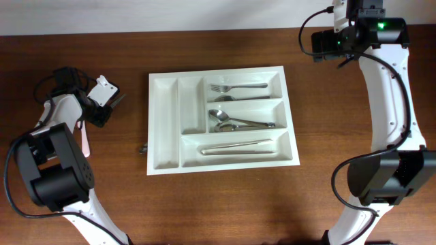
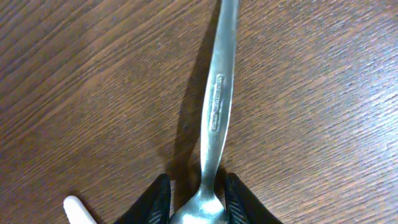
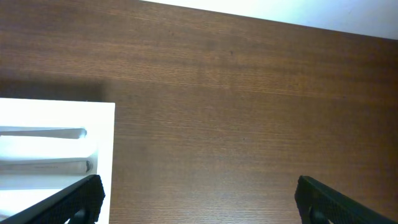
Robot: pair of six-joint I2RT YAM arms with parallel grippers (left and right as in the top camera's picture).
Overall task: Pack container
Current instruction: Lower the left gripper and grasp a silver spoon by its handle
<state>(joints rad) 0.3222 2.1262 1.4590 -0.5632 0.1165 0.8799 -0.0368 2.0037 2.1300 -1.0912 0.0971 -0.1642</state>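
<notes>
The container [image 1: 225, 165] is a big white tray in the middle of the table. Forks [image 1: 238, 87] lie in its top long compartment, spoons [image 1: 240, 124] in the middle one and a knife [image 1: 235, 145] in the lowest; both narrow upright compartments hold nothing. To its left, my left gripper [image 1: 113, 102] is low over the wood. In the left wrist view a metal spoon [image 2: 216, 106] runs away from me, and my left gripper [image 2: 198, 200] is closing on it where the handle meets the bowl. My right gripper [image 3: 199, 186] stands wide open over bare wood beside the container's corner [image 3: 102, 124].
A small metal piece [image 1: 143, 148] lies on the table against the container's left side. A white rounded stick [image 2: 78, 210] lies by my left fingers. The right arm [image 1: 381, 82] reaches in from the near right.
</notes>
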